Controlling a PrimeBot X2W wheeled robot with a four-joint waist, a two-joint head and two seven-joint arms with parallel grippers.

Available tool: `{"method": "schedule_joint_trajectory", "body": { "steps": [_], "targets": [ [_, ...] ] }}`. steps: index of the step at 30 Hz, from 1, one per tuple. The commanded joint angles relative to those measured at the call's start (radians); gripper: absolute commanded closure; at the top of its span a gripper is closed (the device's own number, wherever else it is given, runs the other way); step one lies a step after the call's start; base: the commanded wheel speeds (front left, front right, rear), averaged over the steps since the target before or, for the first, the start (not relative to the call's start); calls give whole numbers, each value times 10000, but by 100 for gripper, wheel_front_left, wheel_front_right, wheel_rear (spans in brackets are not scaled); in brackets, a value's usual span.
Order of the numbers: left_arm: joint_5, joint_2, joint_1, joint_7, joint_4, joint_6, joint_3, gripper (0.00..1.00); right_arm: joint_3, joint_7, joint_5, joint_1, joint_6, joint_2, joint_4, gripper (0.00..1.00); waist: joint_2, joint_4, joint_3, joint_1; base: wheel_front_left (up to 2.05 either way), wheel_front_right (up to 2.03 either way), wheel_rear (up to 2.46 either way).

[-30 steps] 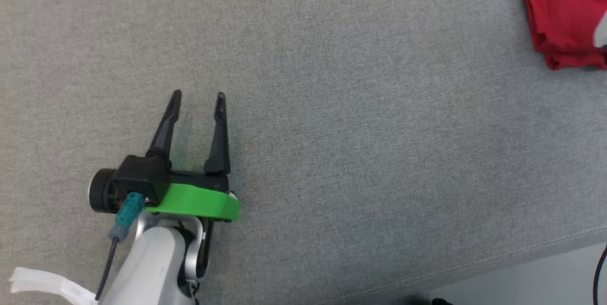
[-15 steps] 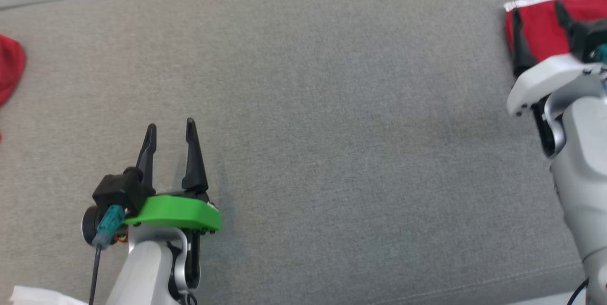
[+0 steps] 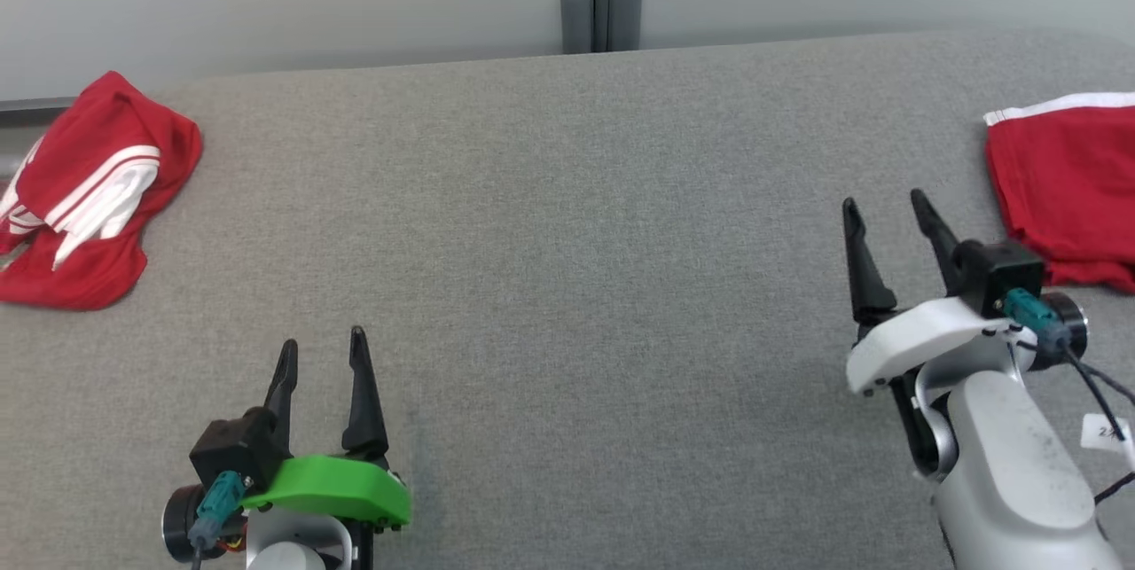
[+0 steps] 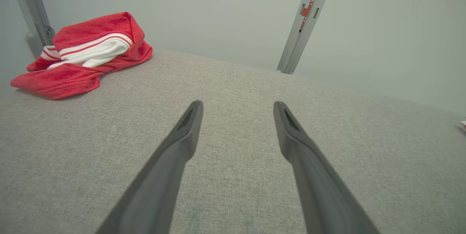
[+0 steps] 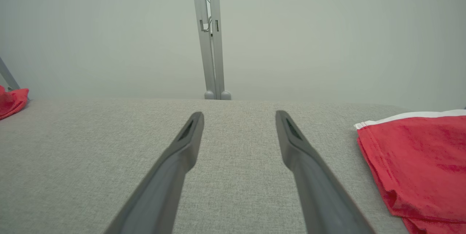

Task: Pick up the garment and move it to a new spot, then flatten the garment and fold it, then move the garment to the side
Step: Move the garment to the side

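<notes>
Red garment [image 3: 1064,189], white-hemmed, lies folded flat near the spread right pincer [image 3: 883,198]; left pincer [image 3: 323,338] spread too.

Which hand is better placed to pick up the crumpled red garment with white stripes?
Left. The open left hand is on the side of the crumpled red striped garment; the right hand sits opposite, beside the folded red cloth.

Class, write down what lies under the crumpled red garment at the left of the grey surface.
The crumpled red garment rests directly on the grey padded surface. Its folds cover the fabric beneath, so anything tucked under them cannot be seen.
</notes>
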Motion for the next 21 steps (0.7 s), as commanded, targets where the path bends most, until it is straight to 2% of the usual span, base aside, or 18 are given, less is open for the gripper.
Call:
{"method": "schedule_joint_trajectory", "body": {
  "steps": [1, 5, 9, 15, 21],
  "targets": [
    [81, -3, 229, -32, -2, -44, 27, 0, -82, -27, -105, 451, -18, 178, -292, 0, 0, 302, -360, 0, 0, 0, 0],
    [121, -12, 534, -33, -72, -11, 27, 0, -144, -27, -418, 1350, -18, 639, -966, 0, 0, 328, -550, 0, 0, 0, 0],
    [32, -14, 696, -31, -207, 85, -104, 0, -45, -6, -472, 2072, -18, 813, -1353, 0, 0, 334, -687, 0, 0, 0, 0],
    [34, -14, 870, -32, -295, 146, -222, 0, 264, 22, 455, 2645, -18, 839, -1652, 0, 0, 269, -867, 0, 0, 0, 0],
    [-5, -15, 959, -32, -309, 173, -362, 0, 364, 90, 456, 2790, -18, 841, -1743, 0, 0, 233, -965, 0, 0, 0, 0]
  ]
}}
